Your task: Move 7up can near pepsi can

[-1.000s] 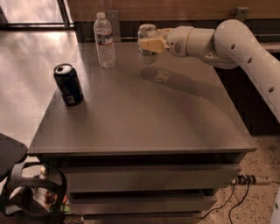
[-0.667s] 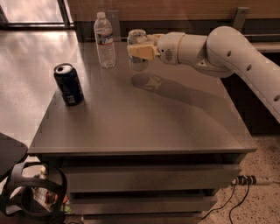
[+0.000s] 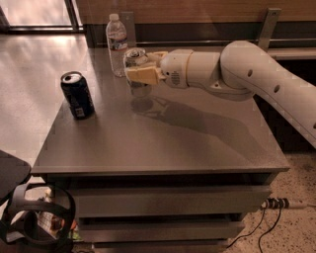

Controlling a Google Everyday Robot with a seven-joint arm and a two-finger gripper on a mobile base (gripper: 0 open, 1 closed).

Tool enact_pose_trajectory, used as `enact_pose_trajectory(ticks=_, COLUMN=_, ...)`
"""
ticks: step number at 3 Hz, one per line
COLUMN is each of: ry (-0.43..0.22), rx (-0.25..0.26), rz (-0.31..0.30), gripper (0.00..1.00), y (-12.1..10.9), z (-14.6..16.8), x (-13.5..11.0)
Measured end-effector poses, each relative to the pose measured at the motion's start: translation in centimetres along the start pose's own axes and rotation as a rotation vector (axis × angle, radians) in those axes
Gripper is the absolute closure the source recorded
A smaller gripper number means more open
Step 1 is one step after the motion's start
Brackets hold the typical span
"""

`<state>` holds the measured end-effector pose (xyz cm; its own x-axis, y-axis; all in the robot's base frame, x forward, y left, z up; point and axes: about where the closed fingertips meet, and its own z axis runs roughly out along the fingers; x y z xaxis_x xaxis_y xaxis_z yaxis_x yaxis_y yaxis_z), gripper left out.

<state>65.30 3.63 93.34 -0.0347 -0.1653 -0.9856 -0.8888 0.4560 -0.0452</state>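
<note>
Pinching the 7up can [image 3: 135,58] from its right side, the end effector [image 3: 134,73] sits over the far-left part of the tabletop [image 3: 197,143], its beige fingers [image 3: 144,75] closed across the can's middle. The can is upright and appears to hang just above the surface, with its shadow directly below. A clear plastic bottle [image 3: 117,44] stands just behind it at the back edge. The pepsi can [image 3: 77,95] stands upright near the left edge, apart from the held can and nearer the camera. The white arm [image 3: 256,79] reaches in from the right.

The tabletop is smooth grey and tops a unit with drawers [image 3: 168,200]. Behind runs a wood-panelled wall [image 3: 197,10]. Pale glossy floor [image 3: 24,84] lies to the left; a power strip [image 3: 277,203] rests on speckled floor at lower right.
</note>
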Motion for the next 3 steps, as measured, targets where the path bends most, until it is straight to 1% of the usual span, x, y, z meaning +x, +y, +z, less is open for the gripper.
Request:
enact_pose_trajectory(ticks=1, ry=0.007, rx=-0.133, rz=-0.047, gripper=1.0, y=4.0, z=1.0, x=0.8)
enact_pose_trajectory(ticks=2, ry=-0.075, rx=-0.345, rz=-0.061, gripper=1.0, y=8.4, z=1.7, x=1.8)
enact_pose_trajectory(ticks=3, ry=-0.139, rx=-0.467, rz=-0.041, gripper=1.0, y=10.6, z=1.8, x=2.6)
